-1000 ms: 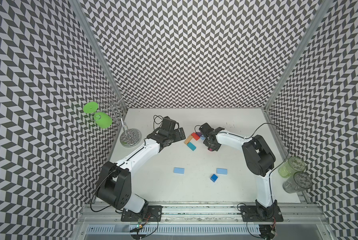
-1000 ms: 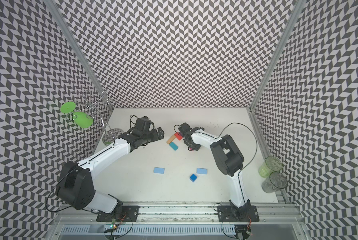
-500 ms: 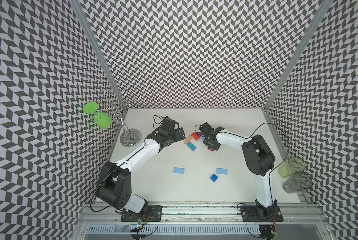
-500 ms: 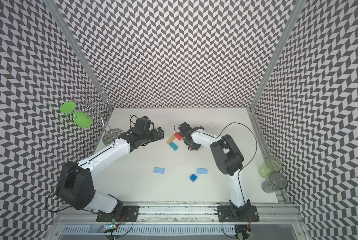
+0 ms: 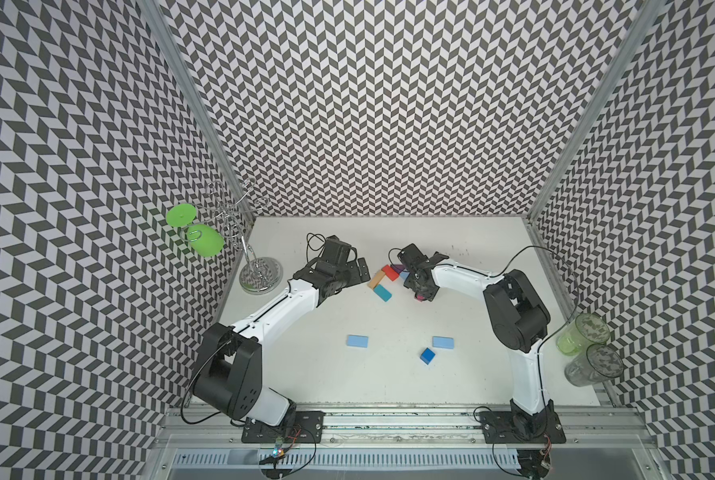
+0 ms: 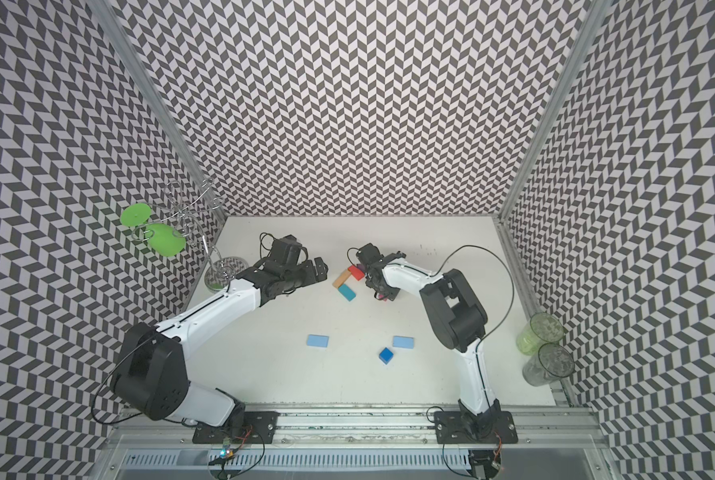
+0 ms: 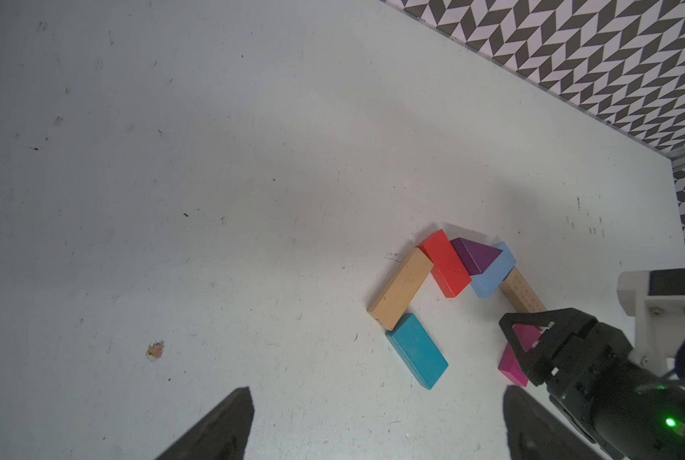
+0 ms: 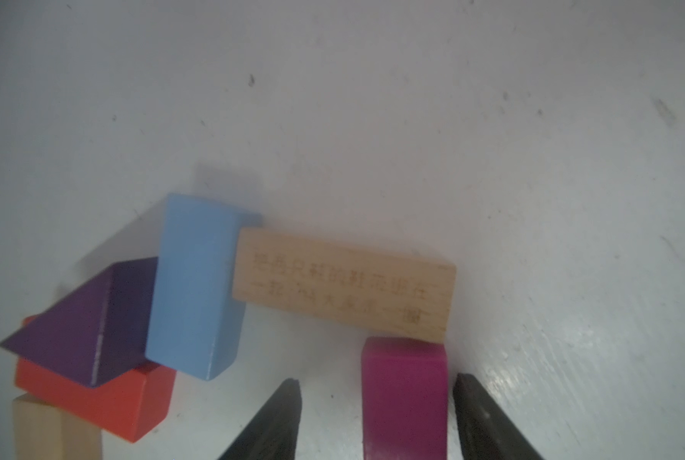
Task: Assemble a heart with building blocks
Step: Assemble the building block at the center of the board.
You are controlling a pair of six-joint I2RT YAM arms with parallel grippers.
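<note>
The partial heart lies at the back middle of the table: a tan block (image 7: 400, 294), red block (image 7: 445, 263), purple triangle (image 7: 474, 255), light blue block (image 7: 492, 275), second tan block (image 8: 344, 284) and teal block (image 5: 382, 293). A magenta block (image 8: 404, 394) lies flat with its end against the second tan block. My right gripper (image 8: 377, 380) straddles it, open, with both fingers clear of it. My left gripper (image 7: 378, 392) hovers open and empty to the left of the heart. Two light blue blocks (image 5: 357, 341) (image 5: 443, 342) and a dark blue cube (image 5: 428, 355) lie loose nearer the front.
A wire stand (image 5: 261, 274) holding a green goblet (image 5: 201, 240) occupies the back left corner. Two plastic cups (image 5: 582, 338) (image 5: 592, 365) stand at the right edge. Patterned walls enclose three sides, and a metal rail (image 5: 389, 415) runs along the front.
My right gripper has opened and let go of the magenta block, which now rests on the table against the tan block. The left arm has not moved.
</note>
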